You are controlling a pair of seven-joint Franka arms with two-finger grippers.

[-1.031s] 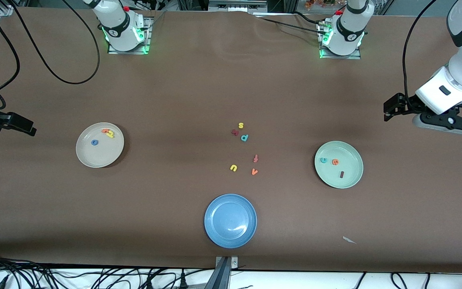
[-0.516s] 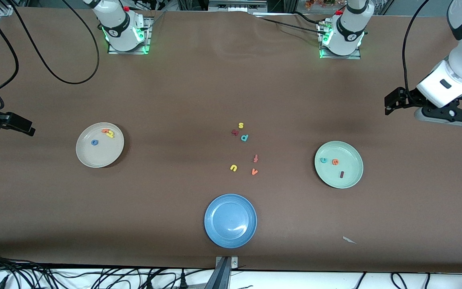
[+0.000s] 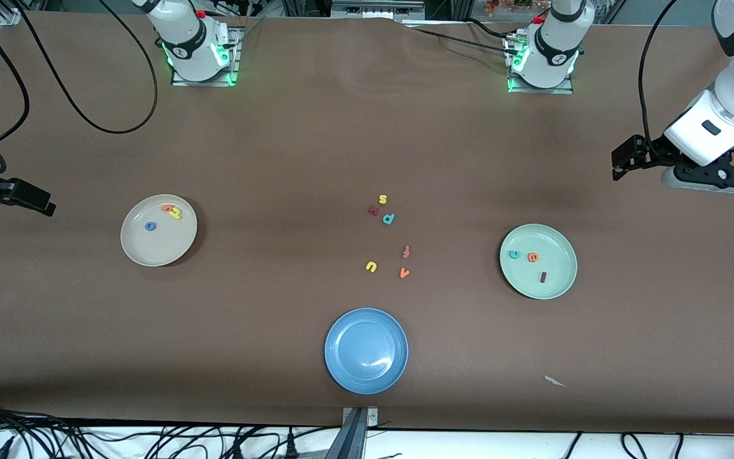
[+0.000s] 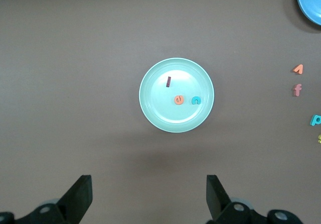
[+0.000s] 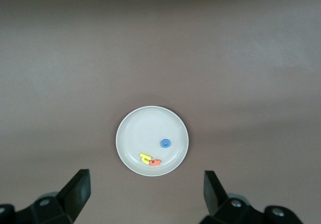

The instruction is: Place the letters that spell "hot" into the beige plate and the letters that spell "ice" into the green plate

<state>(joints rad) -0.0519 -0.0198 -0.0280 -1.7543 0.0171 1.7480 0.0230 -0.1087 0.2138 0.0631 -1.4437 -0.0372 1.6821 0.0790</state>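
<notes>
Left end effector [image 4: 145,199] spread, empty, aloft over bare surface [image 3: 316,146] near green plate [image 3: 558,287] bearing c [image 3: 514,254], e [image 3: 532,257], i [image 3: 543,276]. Right end effector [image 5: 145,196] likewise spread, near beige plate [image 3: 150,252] bearing h [image 3: 176,213], o [image 3: 150,225], t [image 3: 167,207].

Brown table [image 3: 316,146] evenly lit; black cables [image 3: 150,440] along its edge, perhaps floor.

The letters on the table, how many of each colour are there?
Yellow: 3, the h, s, u
Orange: 4, the t, e, f, v
Blue: 1, the o
Teal: 2, the c, p
Maroon: 2, the i, another
Total: 12
</notes>
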